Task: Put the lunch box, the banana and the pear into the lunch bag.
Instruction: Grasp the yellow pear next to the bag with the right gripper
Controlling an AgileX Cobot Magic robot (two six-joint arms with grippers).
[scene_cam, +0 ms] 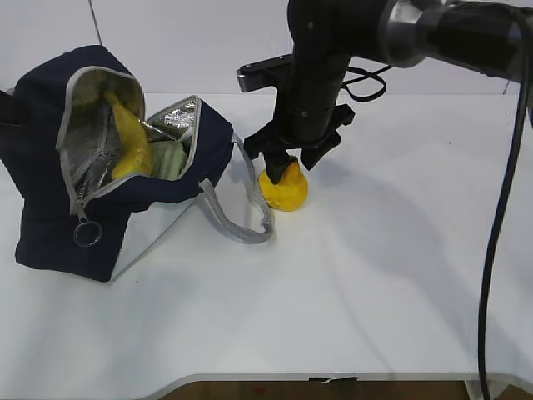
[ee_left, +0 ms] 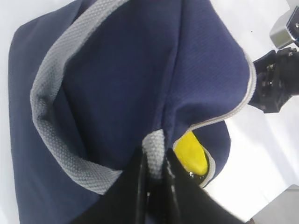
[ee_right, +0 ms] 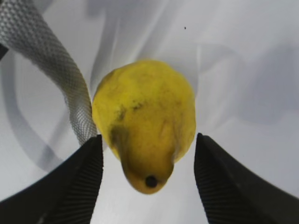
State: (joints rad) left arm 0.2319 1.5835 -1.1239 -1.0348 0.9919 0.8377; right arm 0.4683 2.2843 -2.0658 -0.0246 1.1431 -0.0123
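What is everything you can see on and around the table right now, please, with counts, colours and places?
navy-blue fabric lunch bag: one, navy with grey zipper and silver foil lining, left on the table, mouth open.
grey webbing handles: two seen; one lies on the table beside the pear, one is pinched at the bag.
long yellow banana: one, yellow, inside the bag.
pale sage-green lunch box: one, inside the bag beside the banana.
squat yellow pear: one, on the table right of the bag.
white table: one.
left tool: one, black, shut on a grey handle.
right tool: one, black, open, its fingers either side of the pear.
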